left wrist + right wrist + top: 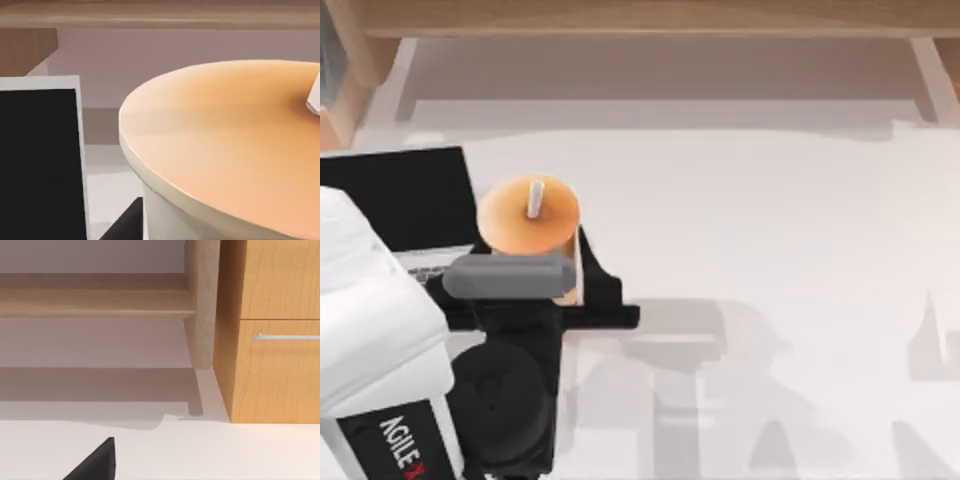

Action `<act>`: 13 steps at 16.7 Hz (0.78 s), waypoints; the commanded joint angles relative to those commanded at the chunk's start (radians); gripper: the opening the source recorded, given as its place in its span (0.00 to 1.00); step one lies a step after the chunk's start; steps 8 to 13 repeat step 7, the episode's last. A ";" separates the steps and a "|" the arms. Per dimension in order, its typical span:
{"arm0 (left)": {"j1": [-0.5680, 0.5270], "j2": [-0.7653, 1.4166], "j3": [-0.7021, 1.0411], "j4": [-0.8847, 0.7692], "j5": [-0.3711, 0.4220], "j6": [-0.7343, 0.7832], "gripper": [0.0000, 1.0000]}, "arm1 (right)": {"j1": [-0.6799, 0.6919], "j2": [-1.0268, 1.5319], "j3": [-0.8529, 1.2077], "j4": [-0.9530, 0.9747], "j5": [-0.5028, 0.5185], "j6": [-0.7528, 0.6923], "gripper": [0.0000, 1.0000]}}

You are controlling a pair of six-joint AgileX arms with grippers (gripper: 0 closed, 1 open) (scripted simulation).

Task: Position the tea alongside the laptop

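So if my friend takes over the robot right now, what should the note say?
Left hand: at the cup, fingers on either side of it; a firm grip can't be confirmed.
Right arm: parked, its hand looks toward a wooden cabinet.
Cup: upright, right beside the laptop at the table's left side.
Done: cup brought next to laptop.
Left: probably let go and pull the left arm back.

a white worktop (pixel 770 220) carries soft grey shadows on its near right. beyond its far edge runs a light wooden rail (pixel 650 15) on pale legs. an orange-brown wooden cabinet (pixel 272 330) with a silver drawer handle (pixel 287 336) stands beside one leg (pixel 201 305).
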 joint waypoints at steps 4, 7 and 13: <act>0.000 0.000 0.000 0.000 0.000 0.000 1.00 | 0.000 0.000 0.000 0.000 0.000 0.000 1.00; 0.000 0.000 0.000 0.000 0.000 0.000 1.00 | 0.000 0.000 0.000 0.000 0.000 0.000 1.00; 0.000 0.000 0.000 0.000 0.000 0.000 1.00 | 0.000 0.000 0.000 0.000 0.000 0.000 1.00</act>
